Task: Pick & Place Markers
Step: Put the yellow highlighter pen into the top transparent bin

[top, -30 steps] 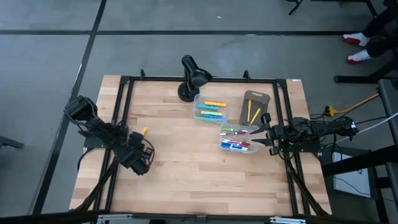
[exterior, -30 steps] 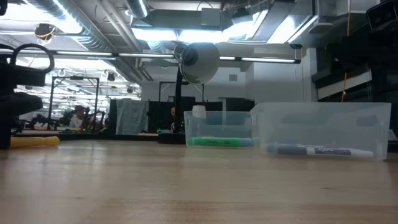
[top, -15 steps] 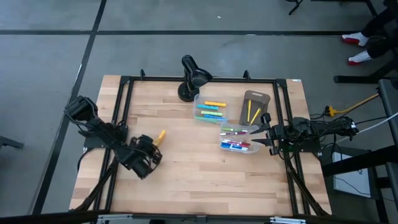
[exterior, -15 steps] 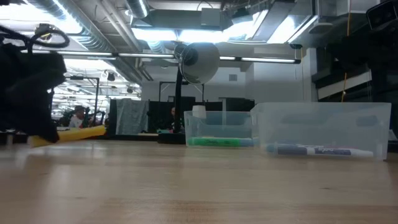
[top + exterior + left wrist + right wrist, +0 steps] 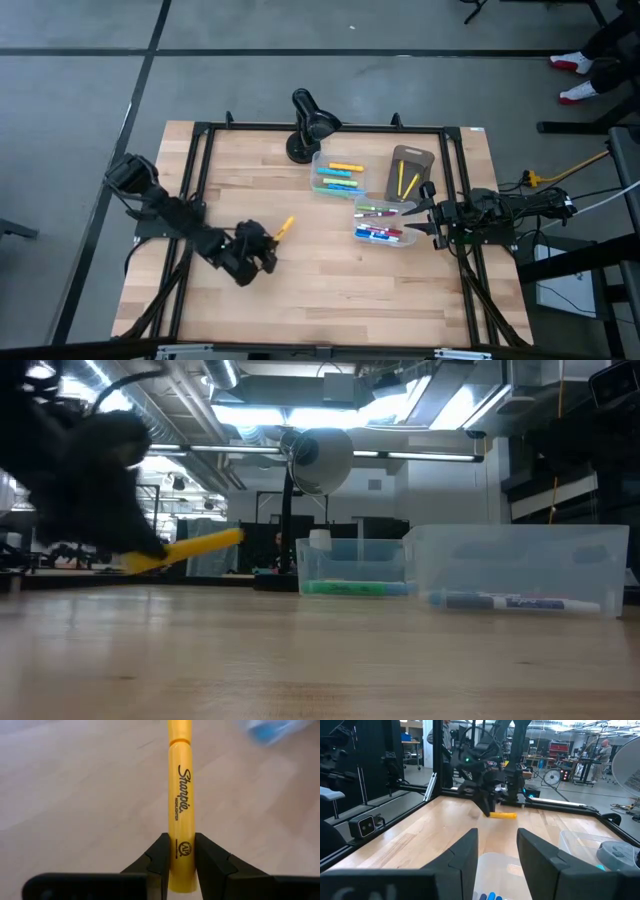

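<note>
My left gripper is over the left part of the table, shut on a yellow marker that sticks out ahead of it; the marker also shows in the left wrist view and the marker in the low view. More markers lie in two clear plastic bins: the far bin holds yellow, orange, green and blue ones, the near bin red, pink and blue ones. Two yellow markers lie in the grey-brown tray. My right gripper waits open at the near bin's right side. My left gripper pinches the yellow marker near its rear end between the two fingers. The marker runs along the fingers and points forward toward the bins. In the low view it is lifted clear of the table, its free end tilted up.
A black desk lamp stands at the far edge behind the bins. Black frame rails run along the table's sides. Bare wood lies between my left gripper and the bins. A person's feet show on the floor, far right.
My left gripper has carried the yellow marker from the table's left side toward the right, still short of the table's middle. The marker has risen off the table height and its free end has tipped upward.
</note>
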